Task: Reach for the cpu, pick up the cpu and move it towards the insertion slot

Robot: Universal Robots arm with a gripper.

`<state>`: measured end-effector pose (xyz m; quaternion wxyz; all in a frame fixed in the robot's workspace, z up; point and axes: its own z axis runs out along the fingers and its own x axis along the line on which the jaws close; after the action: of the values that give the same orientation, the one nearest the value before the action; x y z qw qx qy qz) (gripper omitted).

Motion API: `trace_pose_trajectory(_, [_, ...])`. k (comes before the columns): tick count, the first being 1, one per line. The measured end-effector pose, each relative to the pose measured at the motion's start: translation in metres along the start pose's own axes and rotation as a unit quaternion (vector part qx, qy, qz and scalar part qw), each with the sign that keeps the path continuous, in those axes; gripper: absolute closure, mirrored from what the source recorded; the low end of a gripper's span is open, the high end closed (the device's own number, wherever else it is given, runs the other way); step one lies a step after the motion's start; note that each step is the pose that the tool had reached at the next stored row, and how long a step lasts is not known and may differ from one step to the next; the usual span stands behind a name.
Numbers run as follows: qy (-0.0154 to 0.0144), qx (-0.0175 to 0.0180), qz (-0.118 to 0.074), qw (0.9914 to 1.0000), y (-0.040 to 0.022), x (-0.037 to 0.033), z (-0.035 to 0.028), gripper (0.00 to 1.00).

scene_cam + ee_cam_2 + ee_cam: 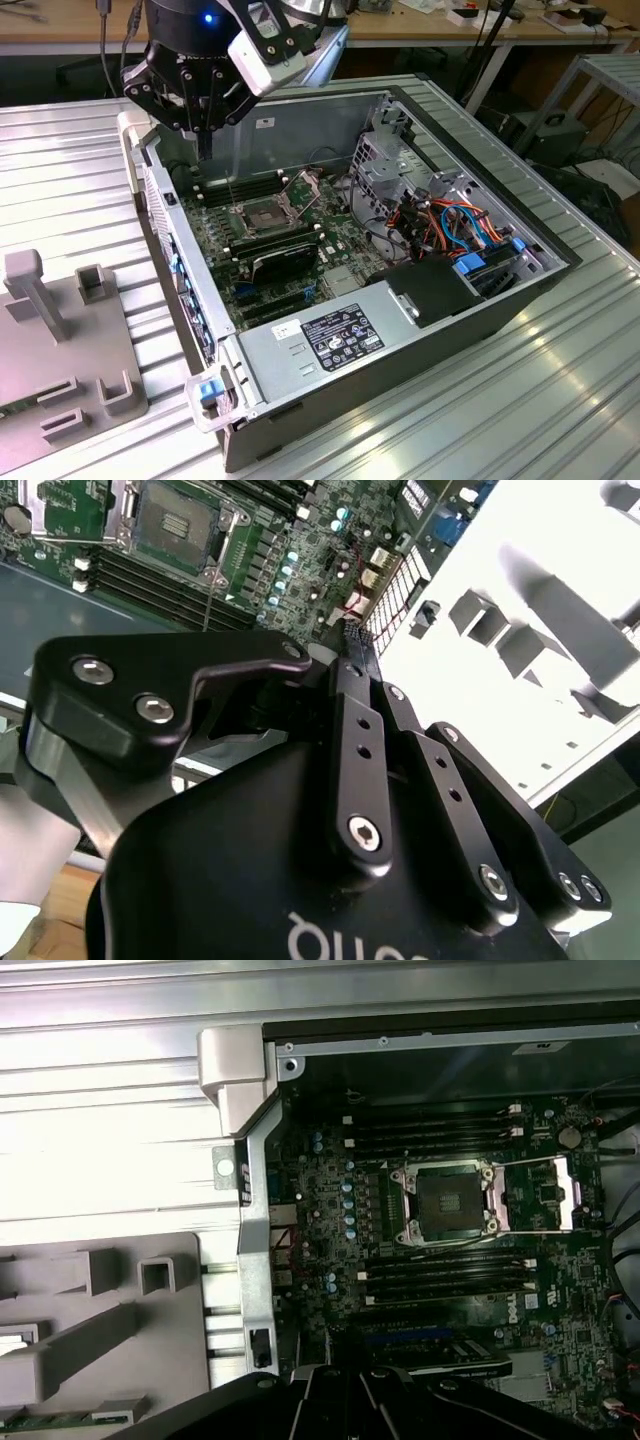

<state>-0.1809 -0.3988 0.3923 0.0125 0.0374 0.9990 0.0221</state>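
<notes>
We see the gripper (205, 150), pinched shut, hanging over the computer case's (400, 380) far corner at the exterior view's left, near the socket (262, 213).

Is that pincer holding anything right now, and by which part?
No, nothing. The pincer hangs over the open computer case, near the insertion slot; nothing sits in it.

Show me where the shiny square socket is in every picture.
Exterior view: insertion slot on the green board.
Second wrist view: insertion slot beside memory slots.
First wrist view: insertion slot between memory slots.
Shared landmark: long black memory slots alongside.
</notes>
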Motion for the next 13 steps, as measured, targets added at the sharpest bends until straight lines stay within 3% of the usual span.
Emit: trace_pose_trajectory(13, [0.0,0.0,0.0,1.0,-0.0016,0.0209,-0.0005,0.89])
